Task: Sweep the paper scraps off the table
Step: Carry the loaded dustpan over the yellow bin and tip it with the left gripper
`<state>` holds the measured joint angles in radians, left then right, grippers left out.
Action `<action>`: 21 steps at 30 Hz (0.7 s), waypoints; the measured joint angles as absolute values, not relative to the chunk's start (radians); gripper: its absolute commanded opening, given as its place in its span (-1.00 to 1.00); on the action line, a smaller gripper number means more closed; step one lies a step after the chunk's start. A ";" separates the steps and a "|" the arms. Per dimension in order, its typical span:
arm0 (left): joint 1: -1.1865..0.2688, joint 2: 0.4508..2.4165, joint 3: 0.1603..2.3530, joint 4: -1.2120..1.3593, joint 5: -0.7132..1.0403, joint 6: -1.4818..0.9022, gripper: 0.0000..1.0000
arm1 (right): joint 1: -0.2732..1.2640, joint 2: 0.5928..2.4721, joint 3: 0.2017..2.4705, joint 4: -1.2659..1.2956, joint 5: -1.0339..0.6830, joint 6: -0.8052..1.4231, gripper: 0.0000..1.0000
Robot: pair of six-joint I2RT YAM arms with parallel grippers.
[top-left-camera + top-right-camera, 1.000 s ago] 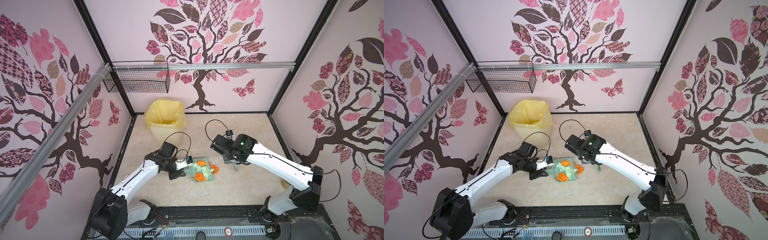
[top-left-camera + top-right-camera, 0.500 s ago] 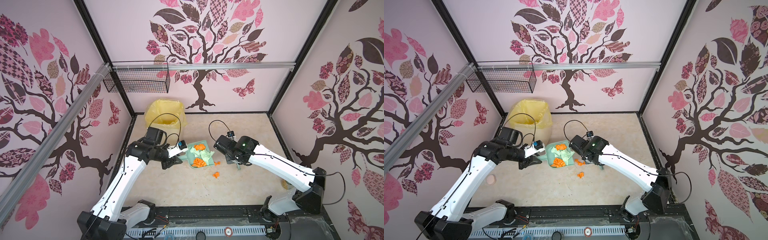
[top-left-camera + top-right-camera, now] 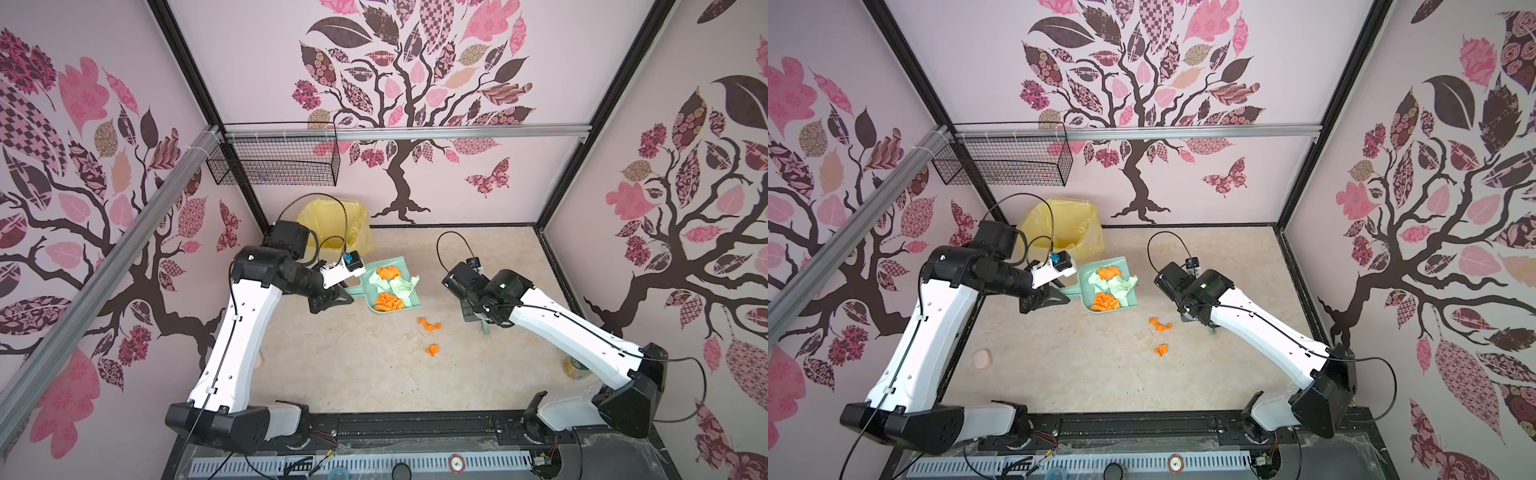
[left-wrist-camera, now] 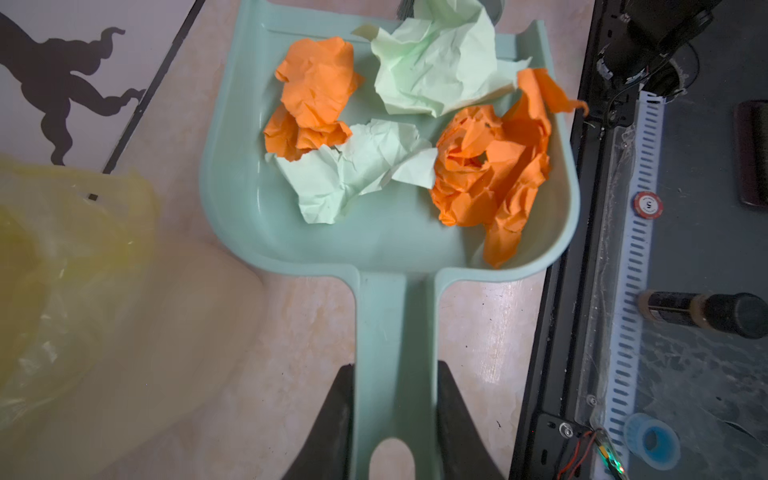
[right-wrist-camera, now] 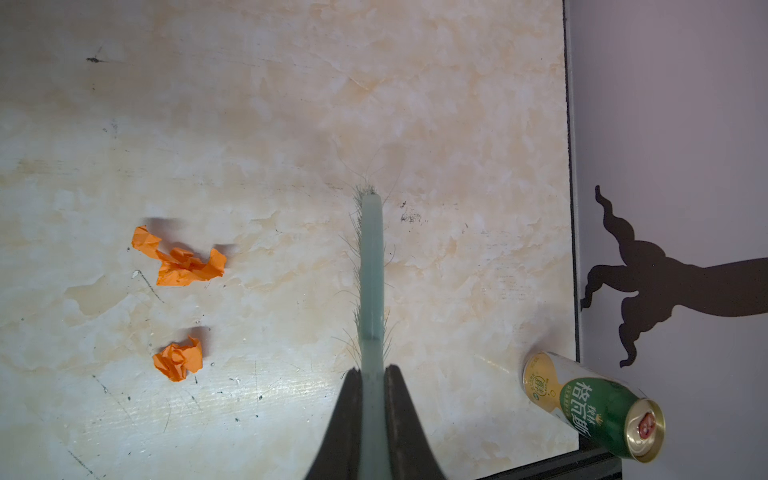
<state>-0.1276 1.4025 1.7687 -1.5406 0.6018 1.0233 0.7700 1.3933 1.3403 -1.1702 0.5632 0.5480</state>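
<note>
Pink tree-patterned walls box in a beige marble table (image 3: 353, 382) where a two-armed robot is midway through its clean-up. Its left gripper (image 4: 395, 368) is clamped on the handle of a mint dustpan (image 4: 374, 241). The pan carries most of the paper scraps (image 4: 486, 178), orange and pale green, and appears lifted just beside a bin (image 3: 353, 224) lined with a yellow bag in the far left corner. Its right gripper (image 5: 372, 370) is closed tight on a brush (image 5: 371, 270), held over the table's right side. Two orange scraps (image 5: 178, 262) lie loose on the bare surface between brush and dustpan, apart from each other.

The step in hand looks like emptying the load. The next move likely calls for tipping the pan over the bin's mouth without shedding wads from its open lip, then a second pass for the two strays. Open room is wide at the centre and front, while the black rail, the left wall and a green can (image 5: 594, 403) by the right edge hem the margins.
</note>
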 measured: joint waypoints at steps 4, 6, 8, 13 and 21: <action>-0.014 1.589 2.072 -1.596 0.667 1.078 -1.00 | 0.764 1.386 1.306 -1.153 0.554 0.535 -1.00; 0.025 1.655 2.171 -1.594 0.675 1.097 -1.00 | 0.762 1.383 1.291 -1.145 0.547 0.531 -1.00; 0.047 1.709 2.241 -1.606 0.668 1.113 -1.00 | 0.760 1.378 1.278 -1.131 0.543 0.528 -1.00; 0.081 1.816 2.353 -1.622 0.648 1.139 -1.00 | 0.755 1.365 1.242 -1.113 0.532 0.521 -1.00; 0.164 1.937 2.455 -1.637 0.638 1.145 -1.00 | 0.750 1.362 1.221 -1.077 0.503 0.515 -1.00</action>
